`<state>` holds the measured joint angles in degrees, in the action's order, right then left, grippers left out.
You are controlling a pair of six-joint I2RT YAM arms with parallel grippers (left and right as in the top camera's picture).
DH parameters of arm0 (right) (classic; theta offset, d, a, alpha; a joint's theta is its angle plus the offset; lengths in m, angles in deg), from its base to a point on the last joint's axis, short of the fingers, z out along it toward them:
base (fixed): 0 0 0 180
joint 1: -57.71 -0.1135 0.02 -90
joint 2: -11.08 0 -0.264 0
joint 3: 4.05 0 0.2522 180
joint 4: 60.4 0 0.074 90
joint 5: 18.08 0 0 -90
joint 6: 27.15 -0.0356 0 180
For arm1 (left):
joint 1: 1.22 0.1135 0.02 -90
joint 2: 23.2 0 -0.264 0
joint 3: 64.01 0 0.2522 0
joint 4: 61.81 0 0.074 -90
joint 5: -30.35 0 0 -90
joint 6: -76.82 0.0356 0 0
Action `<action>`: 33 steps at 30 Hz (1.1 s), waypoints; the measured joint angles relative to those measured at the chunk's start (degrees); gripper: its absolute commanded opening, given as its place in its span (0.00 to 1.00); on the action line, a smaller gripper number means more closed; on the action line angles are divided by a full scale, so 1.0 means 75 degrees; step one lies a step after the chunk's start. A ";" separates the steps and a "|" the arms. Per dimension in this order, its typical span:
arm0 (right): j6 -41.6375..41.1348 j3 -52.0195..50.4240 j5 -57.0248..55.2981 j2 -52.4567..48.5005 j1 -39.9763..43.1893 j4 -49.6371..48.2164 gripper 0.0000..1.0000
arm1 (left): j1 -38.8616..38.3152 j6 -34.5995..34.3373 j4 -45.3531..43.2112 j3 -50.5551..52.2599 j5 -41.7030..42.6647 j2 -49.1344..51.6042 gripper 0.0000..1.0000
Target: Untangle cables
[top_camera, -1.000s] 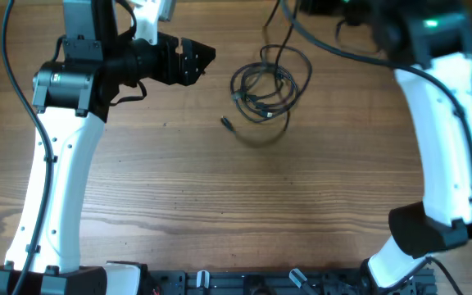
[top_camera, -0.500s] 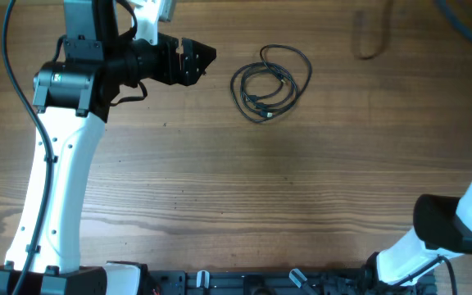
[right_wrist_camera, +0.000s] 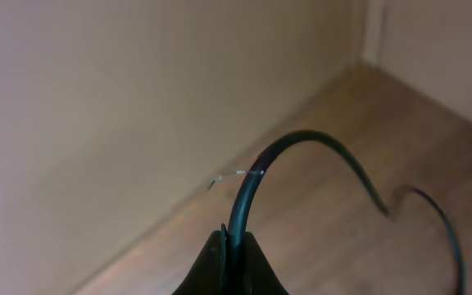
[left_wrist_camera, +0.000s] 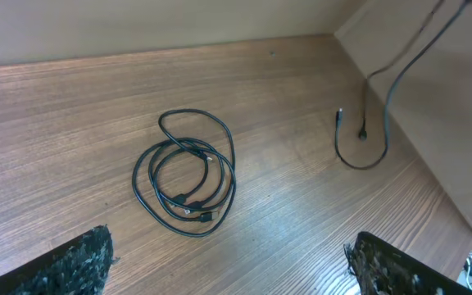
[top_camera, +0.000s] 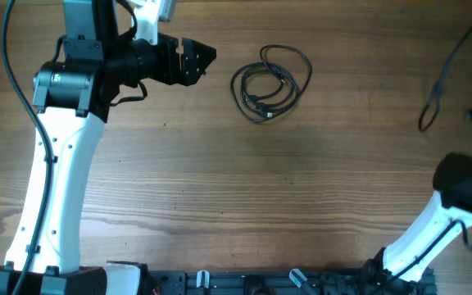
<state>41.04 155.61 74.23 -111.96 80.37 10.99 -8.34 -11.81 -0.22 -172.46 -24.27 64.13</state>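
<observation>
At the near edge of the desk (top_camera: 244, 205), the two white arms rise from their bases, the left arm (top_camera: 56, 180) along the left side and the right arm (top_camera: 457, 197) at the lower right corner. Further in, the left claw (top_camera: 203, 61) hovers above the wood with its jaws spread wide and nothing between them; in its wrist view the two fuzzy black fingers (left_wrist_camera: 76, 262) frame the bottom corners.

Just beyond it, to its right, lies the coiled bundle (top_camera: 260, 102) of thin black cables, flat on the desk in a few overlapping loops with small plug ends gathered inside the ring. It lies well apart from either claw.

Far off at the right side, the right claw (right_wrist_camera: 229, 262) is clenched on a single cable (right_wrist_camera: 252, 184), which arcs up out of the pinched tips. From overhead this strand shows, slanting down from the top right corner. Its lower loop hangs near the desk's far right corner; whether it touches the wood I cannot tell. Behind it all stands a beige wall (left_wrist_camera: 138, 33).
</observation>
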 measured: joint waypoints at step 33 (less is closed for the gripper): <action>-0.0539 0.0044 -0.0356 -0.2425 0.1128 0.0903 0.04 | 0.0000 -0.0003 0.0000 0.0000 0.0000 0.0000 0.95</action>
<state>37.00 155.94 71.56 -130.15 88.83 17.76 -8.34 -11.83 -0.22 -172.46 -24.27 64.13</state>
